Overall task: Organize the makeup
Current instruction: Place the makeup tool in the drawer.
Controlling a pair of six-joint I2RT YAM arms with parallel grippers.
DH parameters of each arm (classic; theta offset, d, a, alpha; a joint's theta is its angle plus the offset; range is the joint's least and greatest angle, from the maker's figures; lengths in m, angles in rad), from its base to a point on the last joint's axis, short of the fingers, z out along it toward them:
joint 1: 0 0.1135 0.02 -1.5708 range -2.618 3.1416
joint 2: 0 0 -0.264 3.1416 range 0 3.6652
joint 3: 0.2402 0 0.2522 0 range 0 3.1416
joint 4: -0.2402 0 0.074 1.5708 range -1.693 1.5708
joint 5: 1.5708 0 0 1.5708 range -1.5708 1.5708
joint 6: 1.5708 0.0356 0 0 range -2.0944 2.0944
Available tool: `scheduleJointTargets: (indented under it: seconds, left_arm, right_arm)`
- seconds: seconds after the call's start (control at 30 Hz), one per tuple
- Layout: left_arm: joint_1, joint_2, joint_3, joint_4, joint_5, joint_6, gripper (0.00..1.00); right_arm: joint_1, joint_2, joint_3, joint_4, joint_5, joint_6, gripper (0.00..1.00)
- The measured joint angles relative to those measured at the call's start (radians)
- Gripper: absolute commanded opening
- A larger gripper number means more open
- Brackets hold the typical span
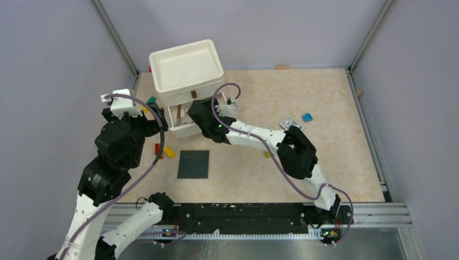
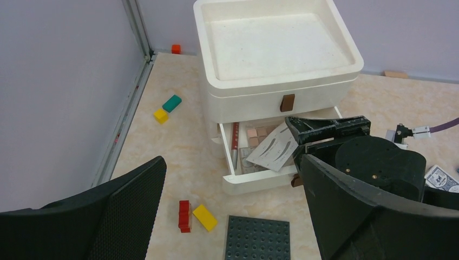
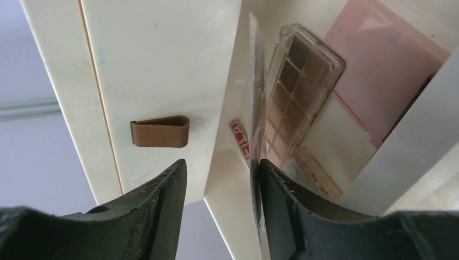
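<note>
- Makeup (image 2: 260, 142) sits in the open lower drawer (image 2: 254, 181) of the white organizer (image 1: 185, 81), at the back left of the table (image 1: 325, 162).
- Farthest left, our left gripper (image 2: 233, 158) hovers beside the organizer, jaws spread wide and holding nothing.
- Near it we see a teal brick (image 2: 172, 103) just beside a yellow brick (image 2: 160, 115). Closer to the bases, a red brick (image 2: 184, 215) lies side by side with a second yellow brick (image 2: 204, 217).
- Right of those, the dark studded plate (image 1: 193, 164) lies flat in front of the drawer, apart from it.
- Our right gripper (image 3: 222, 162) stands at the drawer's front right corner (it hides that corner from the left wrist camera). Its jaws are parted, and the thin edge of the false-eyelash card (image 2: 273, 151) runs between them against one finger (image 3: 281, 216), unpinched.
- Farther right, a playing card (image 1: 287, 123) and a blue block (image 1: 307, 117) lie well apart from the organizer.
- On the organizer, the top tray (image 2: 276, 43) sits above the upper drawer (image 2: 254, 105), which is closed and has a brown handle (image 2: 287, 102).
- In the lower drawer, left to right, a red pencil (image 2: 235, 138) lies along the wall. Next comes the brown palette (image 2: 258, 135), then the tilted eyelash card. A pink compact (image 3: 379, 70) lies beside the palette.
</note>
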Motion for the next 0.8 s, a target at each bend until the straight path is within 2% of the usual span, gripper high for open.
scheduleJointTargets:
  seconds: [0.1, 0.23, 0.53, 0.8]
  left_arm:
    - [0.000, 0.000, 0.000, 0.000, 0.000, -0.001, 0.99]
    - [0.000, 0.001, 0.000, 0.000, 0.001, -0.007, 0.99]
    - [0.000, 0.017, -0.006, 0.002, 0.029, -0.023, 0.99]
    - [0.000, 0.027, -0.015, 0.002, 0.038, -0.030, 0.99]
  right_arm:
    - [0.000, -0.013, -0.035, 0.060, -0.003, -0.033, 0.56]
    - [0.001, -0.070, -0.125, 0.129, -0.021, -0.080, 0.56]
    - [0.011, -0.181, -0.225, 0.254, -0.088, -0.140, 0.51]
    - [0.013, -0.212, -0.290, 0.304, -0.121, -0.147, 0.42]
